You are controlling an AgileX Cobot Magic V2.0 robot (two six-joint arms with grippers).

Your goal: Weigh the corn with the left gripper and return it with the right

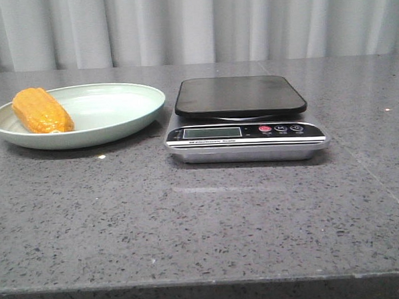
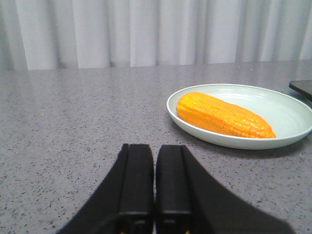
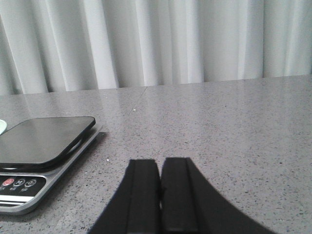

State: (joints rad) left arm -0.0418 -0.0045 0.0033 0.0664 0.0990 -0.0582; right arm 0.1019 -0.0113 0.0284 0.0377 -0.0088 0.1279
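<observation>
While the corn (image 1: 42, 111) lies on the left side of a pale green plate (image 1: 118, 130) at the bench's far left, its long axis runs from far-left to near-right. Seen from the wrist, the left gripper (image 2: 154, 183), fingers clenched together and empty, sits nearer to it than the right gripper (image 3: 159, 195), likewise clenched, beside the scale (image 1: 245, 127).
</observation>
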